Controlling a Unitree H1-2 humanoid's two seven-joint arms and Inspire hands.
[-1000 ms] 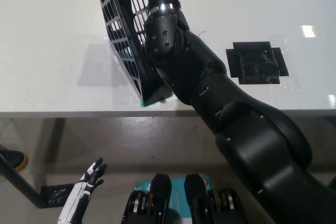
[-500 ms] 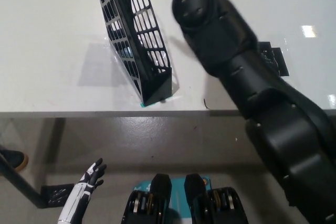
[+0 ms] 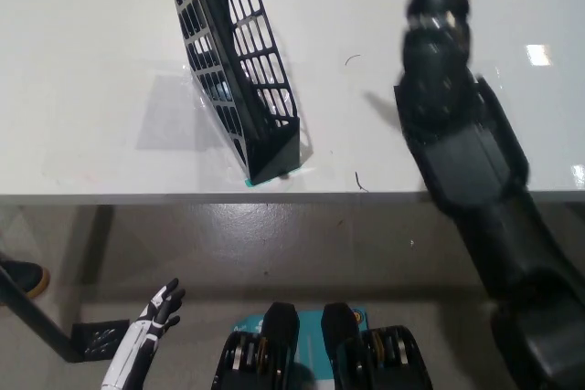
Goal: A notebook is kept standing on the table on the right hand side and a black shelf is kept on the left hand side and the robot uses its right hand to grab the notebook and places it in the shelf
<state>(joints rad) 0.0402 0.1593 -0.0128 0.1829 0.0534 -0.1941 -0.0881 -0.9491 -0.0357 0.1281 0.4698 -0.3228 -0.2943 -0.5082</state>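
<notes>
Left hand (image 3: 151, 315), the white one, hangs low at my side below the tabletop's (image 3: 82, 134) front edge, fingers spread apart and holding nothing. My black right arm (image 3: 457, 125) reaches up across the right part of the tabletop, and its hand runs past the top edge of the view, so I cannot tell whether it is open or closed or has hold of anything. One black shelf (image 3: 233, 61) of open lattice stands on the tabletop left of that arm, tilted, its near corner close to the front edge. No notebook is visible from here. One shoe (image 3: 23, 276) shows on the floor at far left.
</notes>
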